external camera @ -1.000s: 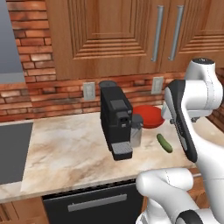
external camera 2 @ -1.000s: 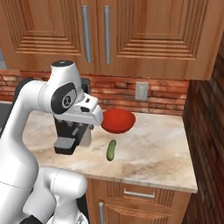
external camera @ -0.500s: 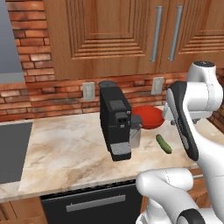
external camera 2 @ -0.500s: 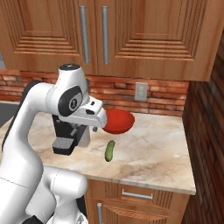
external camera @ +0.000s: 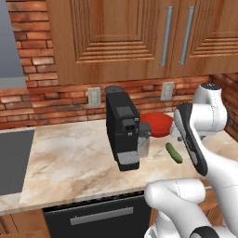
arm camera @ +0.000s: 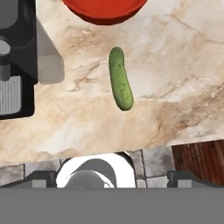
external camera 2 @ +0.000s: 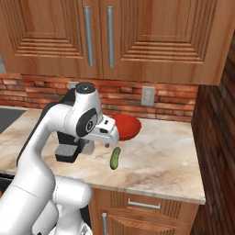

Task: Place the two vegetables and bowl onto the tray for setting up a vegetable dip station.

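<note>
A small dark green cucumber (arm camera: 120, 78) lies on the marble counter (arm camera: 175, 65), lengthwise below my gripper (arm camera: 113, 177). The two dark fingertips (arm camera: 43, 177) stand wide apart at the bottom of the hand view, open and empty. Just beyond the cucumber sits the glossy red bowl (arm camera: 105, 11). From the right base view the gripper (external camera 2: 108, 143) hangs above the counter beside the cucumber (external camera 2: 115, 158), in front of the bowl (external camera 2: 126, 126). The left base view shows the bowl (external camera: 155, 123) partly behind my arm and the cucumber in full view. The tray is out of view.
A black coffee machine (external camera: 123, 135) with a grey cup (external camera: 144, 142) stands just left of the bowl. A dark cooktop (external camera: 11, 162) lies at the counter's far left. A brick side wall (external camera 2: 215, 137) closes the right end. Wooden cupboards (external camera 2: 137, 36) hang overhead.
The hand has swung right and down, from beside the coffee machine to above the cucumber. The jaws stay open; nothing on the counter has moved.
</note>
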